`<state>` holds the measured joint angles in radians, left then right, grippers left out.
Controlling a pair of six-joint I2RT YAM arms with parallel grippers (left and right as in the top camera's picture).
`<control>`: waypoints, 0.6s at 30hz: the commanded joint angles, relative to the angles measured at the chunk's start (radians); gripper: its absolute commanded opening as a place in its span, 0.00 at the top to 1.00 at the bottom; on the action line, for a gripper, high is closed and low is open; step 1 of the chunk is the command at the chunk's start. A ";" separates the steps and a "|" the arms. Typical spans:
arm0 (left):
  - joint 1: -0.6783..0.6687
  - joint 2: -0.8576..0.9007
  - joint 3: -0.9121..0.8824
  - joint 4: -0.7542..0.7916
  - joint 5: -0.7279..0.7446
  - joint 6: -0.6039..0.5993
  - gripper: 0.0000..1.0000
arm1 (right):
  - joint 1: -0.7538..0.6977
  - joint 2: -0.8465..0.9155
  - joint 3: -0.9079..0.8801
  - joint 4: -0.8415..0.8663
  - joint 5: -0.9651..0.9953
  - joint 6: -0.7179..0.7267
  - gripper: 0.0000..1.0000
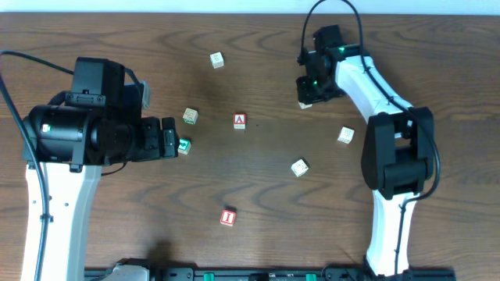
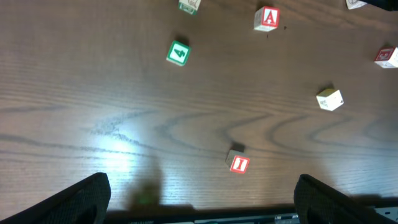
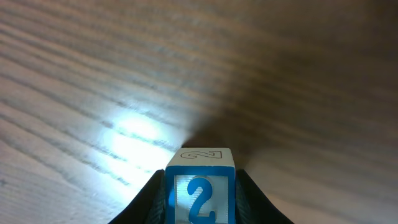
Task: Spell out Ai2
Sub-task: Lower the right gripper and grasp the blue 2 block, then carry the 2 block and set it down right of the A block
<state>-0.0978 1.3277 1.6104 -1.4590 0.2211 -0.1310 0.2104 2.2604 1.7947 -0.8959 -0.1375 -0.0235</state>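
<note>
**2 block clamped in the right gripper**

The blue-framed 2 block sits pinched between the right gripper's fingers, over the far side of the wooden table, right of centre. Whether it touches the wood cannot be told. The A block stands near the table's middle. The I block lies well apart from it, toward the near edge. The left gripper hovers with fingers spread wide, holding nothing. A green block lies just beside it.
</note>
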 commanded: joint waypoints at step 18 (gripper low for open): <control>0.006 -0.148 -0.001 -0.056 -0.023 0.050 0.05 | 0.134 -0.676 -0.173 -0.213 0.243 0.170 0.98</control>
<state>-0.0978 1.2079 1.6100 -1.5017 0.2054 -0.1001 0.3111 1.6508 1.7000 -1.1217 0.0704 0.1036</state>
